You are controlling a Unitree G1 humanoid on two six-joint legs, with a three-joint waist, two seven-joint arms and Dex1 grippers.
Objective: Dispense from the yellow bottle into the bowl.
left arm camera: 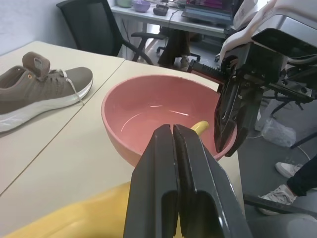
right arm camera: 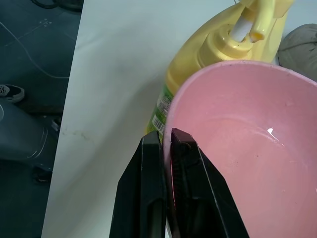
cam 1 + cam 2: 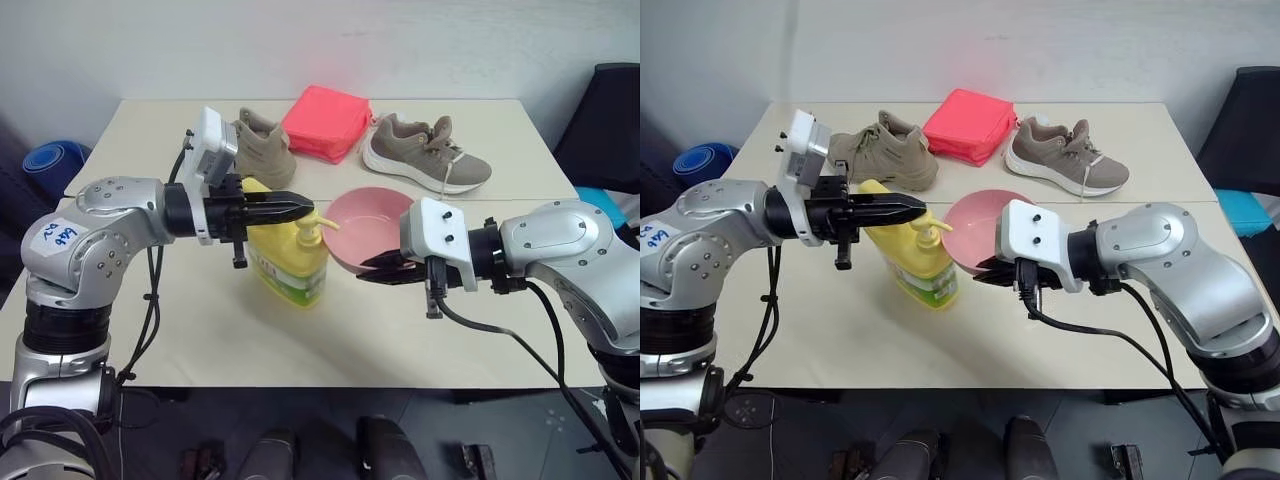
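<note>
Yellow bottle [image 3: 285, 262]: rigid, stable on bench; press pump top. L hand [image 3: 305, 210] closed above pump, R hand [image 2: 166, 148] pinches bowl [image 3: 368, 230] rim.

Even, bright indoor light falls from above; shadows on the table [image 3: 200, 340] are soft and short. A small glare spot sits inside the bowl [image 2: 270, 131]. Close-up black fingers [image 1: 168, 198] look slightly soft in both wrist views.
</note>
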